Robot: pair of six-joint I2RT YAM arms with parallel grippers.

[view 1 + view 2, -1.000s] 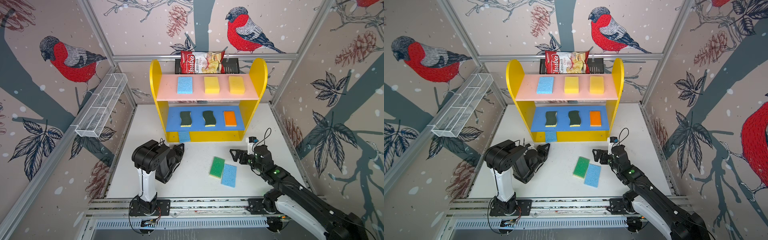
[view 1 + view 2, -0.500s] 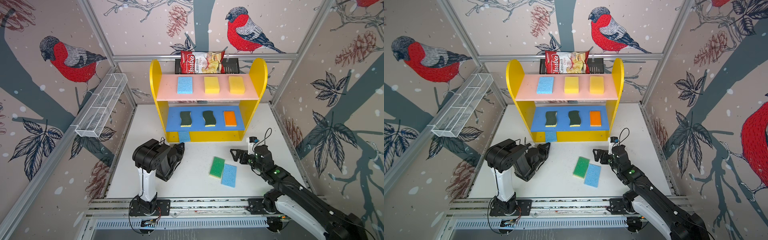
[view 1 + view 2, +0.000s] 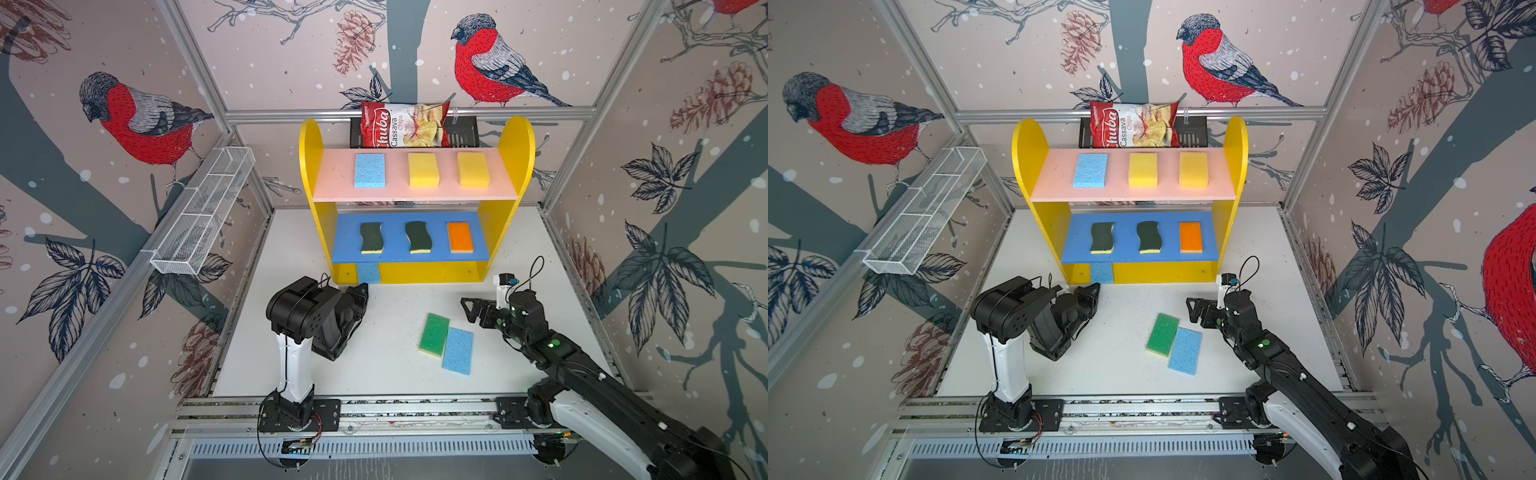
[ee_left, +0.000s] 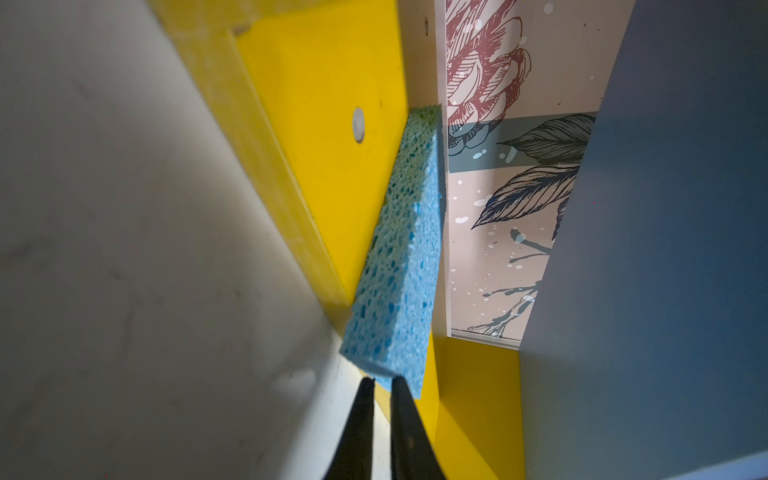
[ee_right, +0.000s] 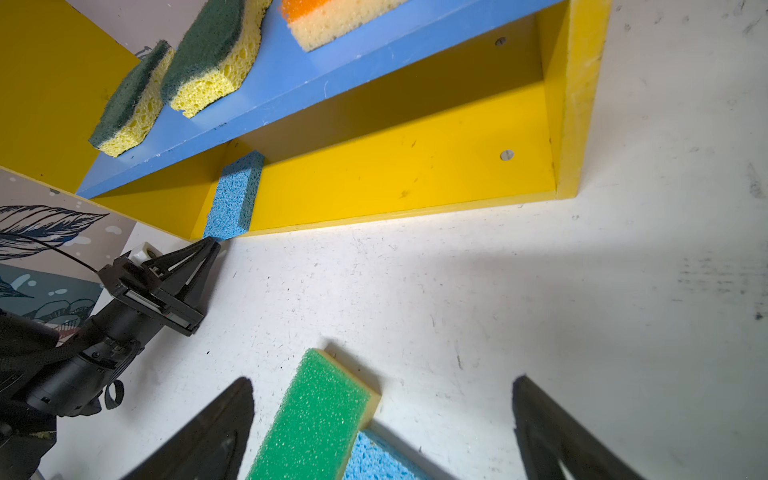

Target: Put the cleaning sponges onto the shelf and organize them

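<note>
The cleaning sponges [image 3: 423, 169] sat mostly on the shelf [image 3: 514, 137] in both top views. A light blue sponge [image 3: 369, 170] and two yellow sponges [image 3: 473, 169] lay in a row on the pink top board [image 3: 336, 183]. Two dark-green wavy sponges [image 3: 371, 237] and an orange sponge [image 3: 460, 237] lay on the blue middle board [image 3: 394, 249]. A second light blue sponge [image 3: 368, 273] lay at the left end of the yellow base [image 3: 436, 272], its far part hidden under the blue middle board. On the table [image 3: 395, 374], nearer than the shelf, a bright green sponge [image 3: 434, 335] and a third light blue sponge [image 3: 458, 350] lay flat, touching along one side. The left arm [image 3: 293, 361] stood folded at the near left, and the left gripper [image 3: 362, 289] pointed at the second light blue sponge. The right arm [image 3: 582, 374] stretched low from the near right, with the right gripper [image 3: 473, 313] just right of the bright green sponge. From above, neither gripper's opening could be read.

The left wrist view gave it: the fingers [image 4: 405, 415] were pressed together with only a slit between them and gripped nothing. Their tips were at the near corner of the second light blue sponge; whether they touched it could not be told.

The right wrist view showed the right gripper spread wide above the table, with the far end of the bright green sponge between its fingers and clear of both. It also showed that sponge's yellow backing.
</note>
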